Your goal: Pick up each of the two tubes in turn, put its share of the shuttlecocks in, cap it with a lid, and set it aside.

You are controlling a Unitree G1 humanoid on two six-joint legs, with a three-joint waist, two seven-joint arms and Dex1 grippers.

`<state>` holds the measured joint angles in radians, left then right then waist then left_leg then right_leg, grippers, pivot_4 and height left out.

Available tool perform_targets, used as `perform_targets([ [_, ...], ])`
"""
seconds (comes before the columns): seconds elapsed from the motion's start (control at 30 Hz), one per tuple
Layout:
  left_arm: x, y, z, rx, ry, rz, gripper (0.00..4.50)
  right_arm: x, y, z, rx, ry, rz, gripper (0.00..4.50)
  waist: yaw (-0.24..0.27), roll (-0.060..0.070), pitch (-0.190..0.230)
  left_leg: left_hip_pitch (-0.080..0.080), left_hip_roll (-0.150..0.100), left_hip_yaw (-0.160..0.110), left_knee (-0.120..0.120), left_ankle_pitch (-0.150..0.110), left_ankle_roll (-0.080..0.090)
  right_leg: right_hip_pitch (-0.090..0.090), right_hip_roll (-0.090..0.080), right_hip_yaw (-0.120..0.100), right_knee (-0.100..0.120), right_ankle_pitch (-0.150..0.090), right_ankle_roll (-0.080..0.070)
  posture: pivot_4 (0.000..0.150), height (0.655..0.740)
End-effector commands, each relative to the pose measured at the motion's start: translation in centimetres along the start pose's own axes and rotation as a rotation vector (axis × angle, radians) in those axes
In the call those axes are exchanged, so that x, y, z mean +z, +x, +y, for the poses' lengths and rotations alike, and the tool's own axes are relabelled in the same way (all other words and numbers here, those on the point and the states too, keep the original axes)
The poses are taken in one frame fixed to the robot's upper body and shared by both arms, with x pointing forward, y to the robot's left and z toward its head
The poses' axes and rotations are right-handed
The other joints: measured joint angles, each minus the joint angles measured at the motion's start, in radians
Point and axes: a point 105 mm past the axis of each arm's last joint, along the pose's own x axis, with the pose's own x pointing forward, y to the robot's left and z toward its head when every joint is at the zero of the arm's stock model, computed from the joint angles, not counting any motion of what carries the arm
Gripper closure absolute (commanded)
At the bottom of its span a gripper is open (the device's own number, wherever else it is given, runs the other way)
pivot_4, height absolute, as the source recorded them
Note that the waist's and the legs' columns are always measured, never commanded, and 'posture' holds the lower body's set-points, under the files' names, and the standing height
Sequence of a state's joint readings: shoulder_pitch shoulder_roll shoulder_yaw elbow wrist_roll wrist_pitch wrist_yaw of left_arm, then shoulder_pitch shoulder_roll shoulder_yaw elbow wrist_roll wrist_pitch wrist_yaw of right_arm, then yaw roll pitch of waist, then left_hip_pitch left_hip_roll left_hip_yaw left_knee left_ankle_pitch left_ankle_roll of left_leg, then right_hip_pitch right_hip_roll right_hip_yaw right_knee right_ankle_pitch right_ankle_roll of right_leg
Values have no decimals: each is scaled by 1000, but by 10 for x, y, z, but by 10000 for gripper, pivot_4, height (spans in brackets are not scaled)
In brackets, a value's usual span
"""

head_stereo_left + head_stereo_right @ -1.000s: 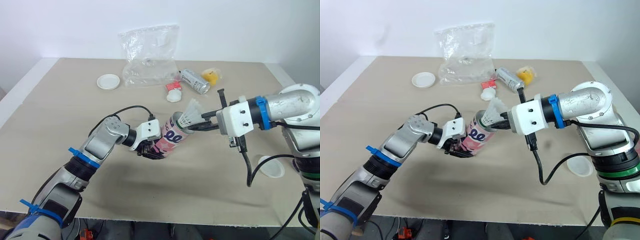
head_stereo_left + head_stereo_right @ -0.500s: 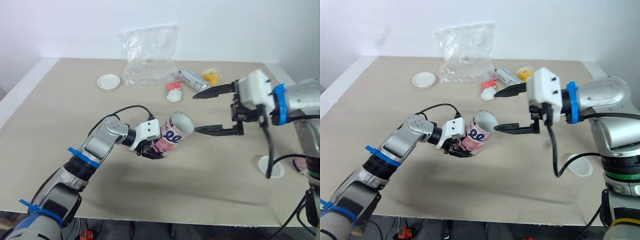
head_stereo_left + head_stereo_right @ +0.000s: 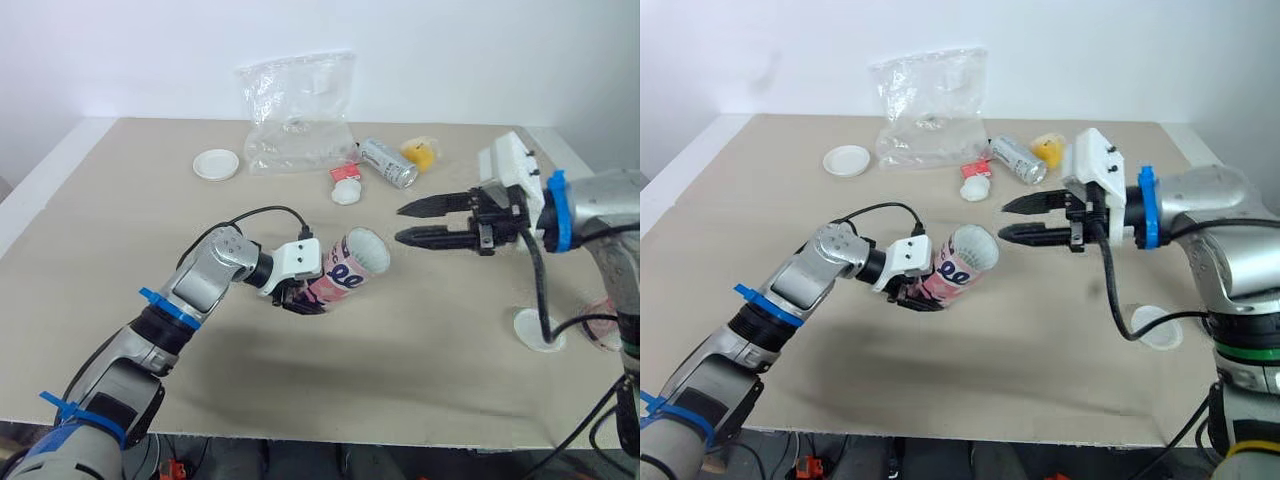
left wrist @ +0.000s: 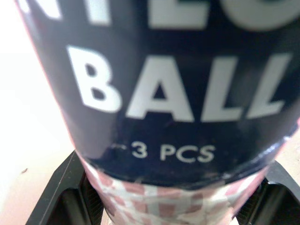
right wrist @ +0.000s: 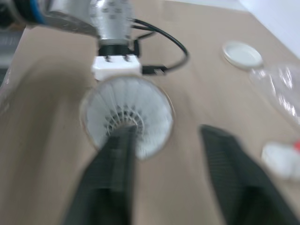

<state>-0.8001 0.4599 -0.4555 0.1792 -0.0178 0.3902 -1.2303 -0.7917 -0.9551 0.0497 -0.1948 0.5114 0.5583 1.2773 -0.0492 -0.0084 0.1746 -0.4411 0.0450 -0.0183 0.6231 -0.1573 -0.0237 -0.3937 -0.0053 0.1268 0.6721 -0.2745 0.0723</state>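
My left gripper (image 3: 298,296) is shut on the lower end of a pink and navy tube (image 3: 345,272), held tilted above the table with its open mouth toward the right. The left wrist view shows the tube's navy label (image 4: 178,93) close up between the fingers (image 4: 65,192). In the right wrist view a white shuttlecock (image 5: 125,117) sits inside the tube's mouth. My right gripper (image 3: 400,224) hangs open and empty a short way right of the mouth. A silver can lies on its side at the back.
A clear plastic bag (image 3: 298,110) lies at the back, with a white lid (image 3: 217,163) to its left. A small white lump and a yellow item (image 3: 422,152) lie near the silver can. Another white lid (image 3: 538,330) rests near the right edge.
The right gripper let go of the shuttlecock, which now sits inside the tube, then opened and drew back to the right. The left gripper kept hold of the tube.
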Motion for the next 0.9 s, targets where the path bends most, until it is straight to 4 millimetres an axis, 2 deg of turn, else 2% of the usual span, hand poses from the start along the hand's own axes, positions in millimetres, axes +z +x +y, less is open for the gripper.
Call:
perform_targets([
  [0.03, 7, -7, 5, -2, 19, 6, 15933, 13, 9, 10, 122, -163, 98, 44158, 0, 0, 0, -1, 0, 0, 0, 0, 0, -1, 0, 0, 0, 0, 0, 1500, 7400],
  [0.17, 7, -8, 3, -30, 17, 15, 15933, 9, 23, 13, 215, -229, 167, 44158, 1, 0, 0, -6, 0, 0, -1, 0, 0, -7, 0, 0, 1, -1, -1, 1500, 7400],
  [0.5, 11, -4, 1, -40, 14, 4, 15933, -20, 63, 5, 370, -375, 349, 44158, 0, 0, 0, -8, 0, -1, 1, 0, 0, -12, 1, 0, 10, -2, -6, 1500, 7400],
  [0.63, 11, -4, -2, -46, 8, 0, 15933, -28, 83, 9, 462, -415, 396, 44158, 0, 0, 0, -8, 0, -1, 3, 0, -1, -11, 1, -1, 10, -1, -5, 1500, 7400],
  [0.9, 10, -4, -3, -40, 0, 0, 15933, -49, 104, 23, 601, -426, 470, 44158, -2, -1, -1, -4, 2, -1, 2, 0, -1, -9, 3, -2, 11, -1, -6, 1500, 7400],
])
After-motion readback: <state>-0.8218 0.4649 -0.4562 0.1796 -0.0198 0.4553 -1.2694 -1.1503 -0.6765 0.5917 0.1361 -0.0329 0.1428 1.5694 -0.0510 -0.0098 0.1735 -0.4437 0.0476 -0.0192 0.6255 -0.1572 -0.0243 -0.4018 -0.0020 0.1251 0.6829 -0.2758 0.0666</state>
